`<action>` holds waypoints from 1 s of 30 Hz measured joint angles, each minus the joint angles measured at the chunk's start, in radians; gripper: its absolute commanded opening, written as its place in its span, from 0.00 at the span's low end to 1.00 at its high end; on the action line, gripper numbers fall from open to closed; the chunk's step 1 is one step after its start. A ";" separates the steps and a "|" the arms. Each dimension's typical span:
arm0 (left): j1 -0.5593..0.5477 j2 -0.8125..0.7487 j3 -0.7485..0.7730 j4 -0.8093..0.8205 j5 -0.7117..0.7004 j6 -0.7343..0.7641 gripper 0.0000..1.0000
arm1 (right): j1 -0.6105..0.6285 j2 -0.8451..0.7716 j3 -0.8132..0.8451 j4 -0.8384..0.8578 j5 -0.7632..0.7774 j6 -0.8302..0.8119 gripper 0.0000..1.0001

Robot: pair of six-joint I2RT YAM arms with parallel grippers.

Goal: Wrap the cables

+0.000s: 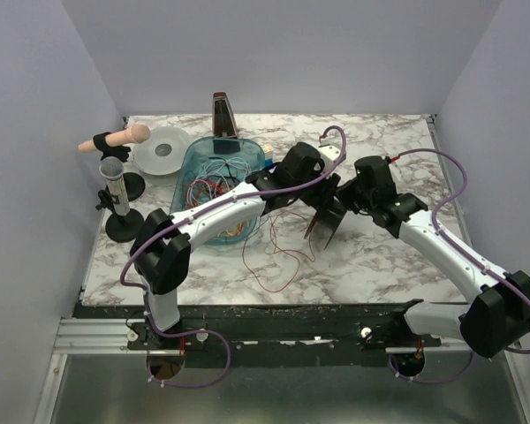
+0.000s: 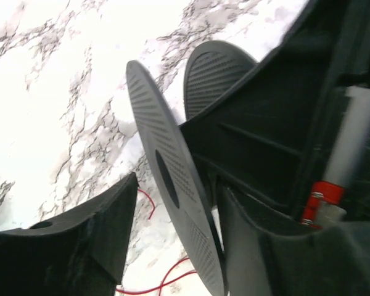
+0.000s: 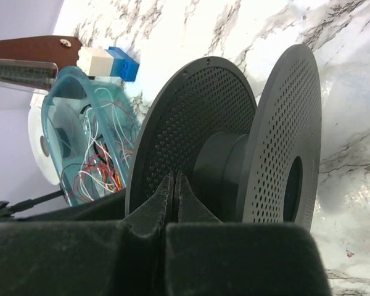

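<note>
1. Right jaws are pinched tight on one flange of the black spool [image 3: 234, 154], probably steadying it on edge for winding.
2. Left jaws gape astride a spool flange, gripping nothing.
3. Red cables [image 1: 278, 256] lie loose on the surface [image 1: 380, 265] just beside the spool, not yet wound.

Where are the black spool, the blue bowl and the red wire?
black spool [image 3: 225, 163]: right wrist view, its middle hub.
blue bowl [image 1: 190, 163]: top view, its left rim.
red wire [image 2: 153, 205]: left wrist view, a curved bit on the table.
</note>
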 measured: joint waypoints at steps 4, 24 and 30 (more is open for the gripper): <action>0.007 -0.002 -0.035 0.006 -0.004 0.030 0.64 | 0.003 -0.001 0.010 -0.022 -0.005 0.041 0.01; 0.000 -0.009 -0.082 0.035 -0.034 0.081 0.00 | 0.013 -0.019 -0.002 0.018 -0.039 0.079 0.12; 0.022 0.000 -0.034 -0.043 -0.039 0.028 0.00 | 0.015 -0.011 0.095 -0.006 -0.052 -0.103 0.56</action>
